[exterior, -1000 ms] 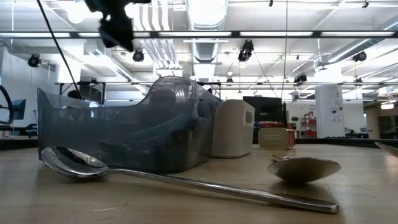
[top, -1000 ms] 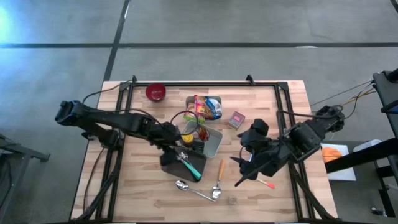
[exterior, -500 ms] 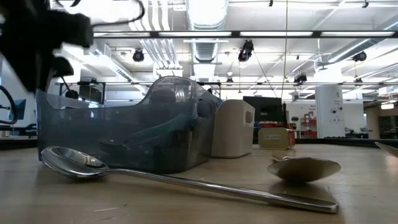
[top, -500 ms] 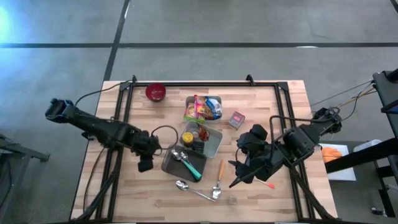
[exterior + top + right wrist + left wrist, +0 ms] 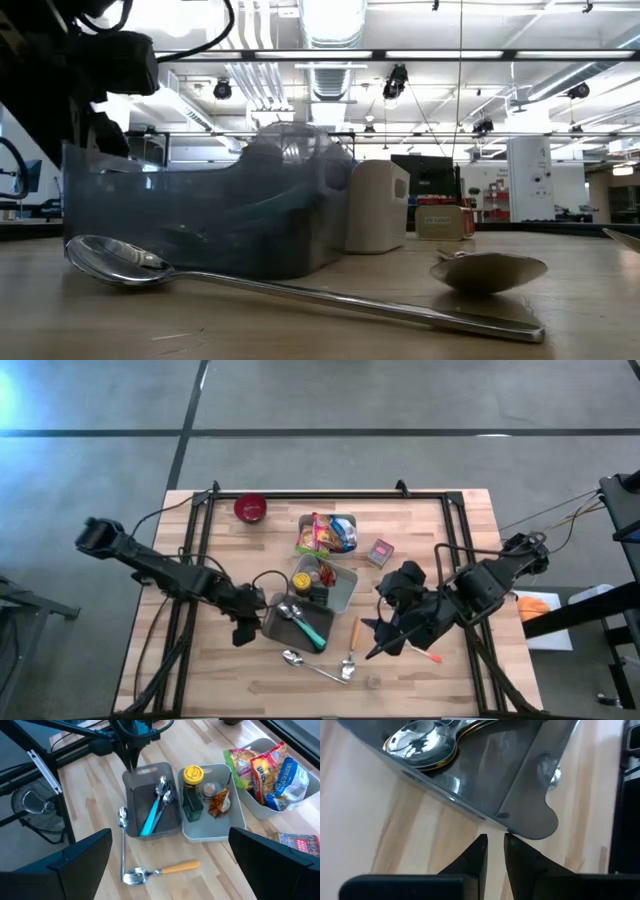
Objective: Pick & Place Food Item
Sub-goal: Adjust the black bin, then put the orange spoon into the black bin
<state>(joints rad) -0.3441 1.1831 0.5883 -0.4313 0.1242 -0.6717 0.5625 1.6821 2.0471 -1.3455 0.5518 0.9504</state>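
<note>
Food items sit in the light grey tray (image 5: pixel 210 810): a yellow-lidded jar (image 5: pixel 193 775), a dark green block (image 5: pixel 193 805) and an orange-brown snack (image 5: pixel 218 802), all just beside the dark cutlery bin (image 5: pixel 150 800), which is my landmark. Snack packets (image 5: pixel 265 767) fill a second container (image 5: pixel 260 807) farther from the bin, past the tray.

Left gripper (image 5: pixel 493 845) is at the bin's outer rim by its tab, fingers nearly together with a thin gap; can't tell if they pinch the rim or sit just off it. Nothing food-like in them. Right gripper (image 5: pixel 385 640) hovers on the far side of the tray from the bin, jaws wide apart, empty.

Risks, judged:
- Left arm is on the wrong container; if it pulls, the bin slides and shoves the tray, tipping the jar.
- Bin holds spoons (image 5: pixel 162 795) and a teal-handled utensil (image 5: pixel 150 817); a tilt spills them.
- Loose spoon (image 5: pixel 121 820) and wooden-handled spoon (image 5: pixel 160 868) lie near the bin, so a low sweep knocks them.
- Both arms converging on the tray could collide.
</note>
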